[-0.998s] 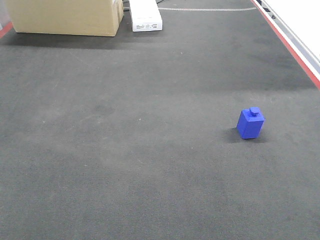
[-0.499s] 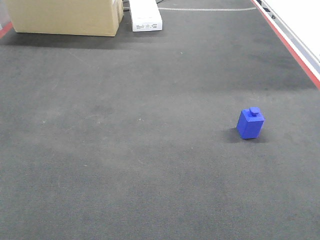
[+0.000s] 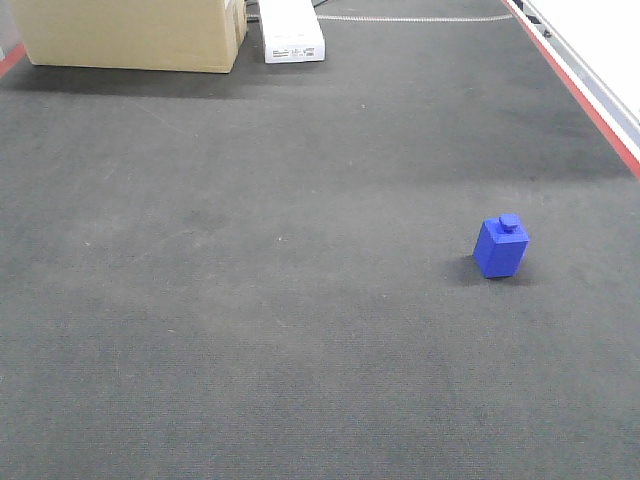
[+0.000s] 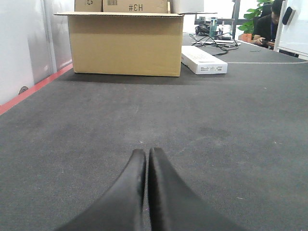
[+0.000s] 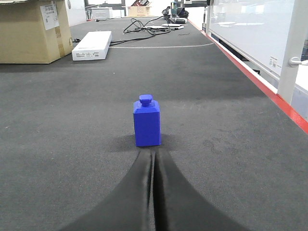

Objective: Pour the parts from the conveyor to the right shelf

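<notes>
Black, curved fingers of the right gripper (image 5: 154,150) are pressed flat together with nothing between them, clenched and empty, and are held well above the conveyor (image 3: 250,300). Straight ahead of its tips, in the right wrist view, stands the blue block (image 5: 147,122), upright with its small stud on top and casting a faint shadow on the dark-grey textured belt; whether the tips touch it cannot be told from that view. The front-facing view shows the same block (image 3: 501,247) alone on the right half of the belt, well apart from the red edge strip (image 3: 590,105). The left gripper (image 4: 146,152) is likewise clenched on nothing, its two fingers meeting along a thin seam above bare belt. Far ahead of it, at the back of the conveyor, sits an open cardboard box (image 4: 125,45), with a flat white carton (image 4: 203,60) just to its right and loose cables (image 4: 216,39) beyond that.
</notes>
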